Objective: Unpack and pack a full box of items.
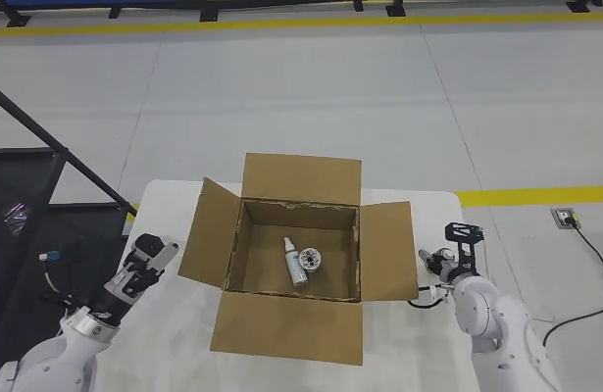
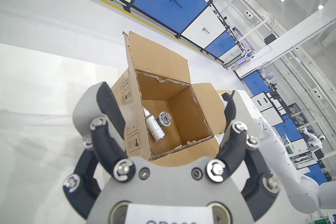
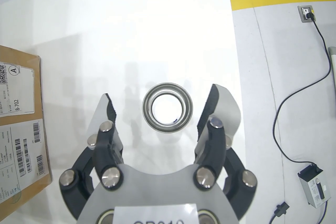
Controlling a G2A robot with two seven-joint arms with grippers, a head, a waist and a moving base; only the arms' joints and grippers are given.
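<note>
Box (image 1: 301, 179) sitting open mid-table, small bottle (image 1: 294, 262) and round part (image 1: 312, 260) lying inside. Metal ring (image 3: 167, 107) lying on the table (image 3: 157, 25) beside it, with the right gripper (image 3: 161, 100) hovering over it, jaws spread, not touching. Left gripper (image 2: 168, 93) hovering open at the box's other side. Risk: the smooth ring skidding away if the jaws close off-centre.

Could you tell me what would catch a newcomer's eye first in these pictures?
An open cardboard box sits in the middle of the table, with a bottle and a round part on its floor. Beside it, a metal ring lies on the table, framed by the open right end effector.
</note>
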